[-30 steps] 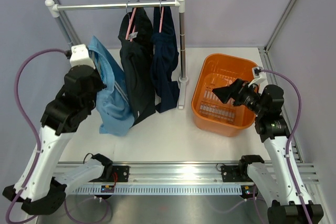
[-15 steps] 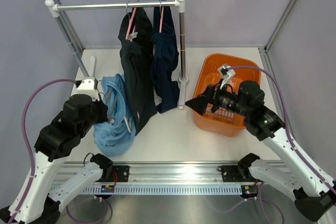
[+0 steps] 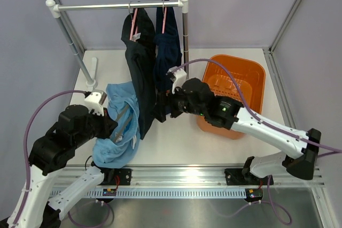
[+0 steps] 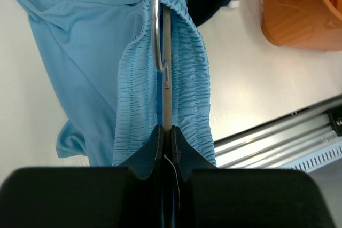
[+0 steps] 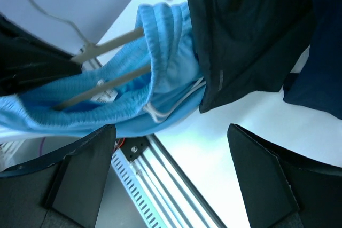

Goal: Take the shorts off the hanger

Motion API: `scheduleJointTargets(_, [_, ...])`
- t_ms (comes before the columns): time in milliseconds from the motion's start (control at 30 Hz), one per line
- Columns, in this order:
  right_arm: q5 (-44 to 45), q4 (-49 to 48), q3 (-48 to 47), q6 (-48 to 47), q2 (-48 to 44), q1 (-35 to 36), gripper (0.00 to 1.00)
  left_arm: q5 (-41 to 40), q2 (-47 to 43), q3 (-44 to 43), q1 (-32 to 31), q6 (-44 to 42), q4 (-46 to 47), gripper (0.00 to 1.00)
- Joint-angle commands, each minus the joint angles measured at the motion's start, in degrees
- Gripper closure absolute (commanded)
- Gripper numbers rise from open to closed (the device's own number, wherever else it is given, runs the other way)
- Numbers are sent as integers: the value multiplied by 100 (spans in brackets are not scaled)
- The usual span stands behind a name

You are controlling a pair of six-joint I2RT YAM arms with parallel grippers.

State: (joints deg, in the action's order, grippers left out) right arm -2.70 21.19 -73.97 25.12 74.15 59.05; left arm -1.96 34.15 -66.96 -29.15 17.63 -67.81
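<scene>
**Left claw (image 4: pixel 166 137) pinched shut on the hanger (image 4: pixel 166 78) that carries the light blue shorts (image 4: pixel 85 52); right claw (image 5: pixel 170 132) spread wide, empty, close by.**

From the left claw outward, the hanger's bar runs up through the gathered waistband (image 4: pixel 193 73). The rest of the pair droops toward the counter (image 3: pixel 176 142) at the lower left of the overhead frame. The cloth looks light and limp, so I'd take it by that thick ruched waistband and slide it off the bar. The black shorts (image 3: pixel 140 78) and navy shorts (image 3: pixel 170 46) hang from the rail (image 3: pixel 117 6) at upper centre.
</scene>
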Motion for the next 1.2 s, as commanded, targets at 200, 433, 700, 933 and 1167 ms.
scheduleJointTargets(200, [1605, 640, -1698, -271, 1382, 836, 10, 1232, -22, -485, -21, -391, 180, 100])
scheduleJointTargets(433, [2072, 1089, -2112, -201, 1901, 1091, 14, 1426, -14, -599, -30, -400, 242, 100])
scheduleJointTargets(700, [2282, 1274, -2095, -122, 2068, 1109, 22, 1488, 39, -731, -30, -418, 277, 100])
scheduleJointTargets(933, [2405, 1247, -2323, -148, 2279, 1109, 40, 1567, 57, -722, -30, -444, 268, 100])
scheduleJointTargets(1167, [2896, 1440, -2490, -122, 2315, 1109, 88, 1681, 30, -634, -30, -515, 251, 100])
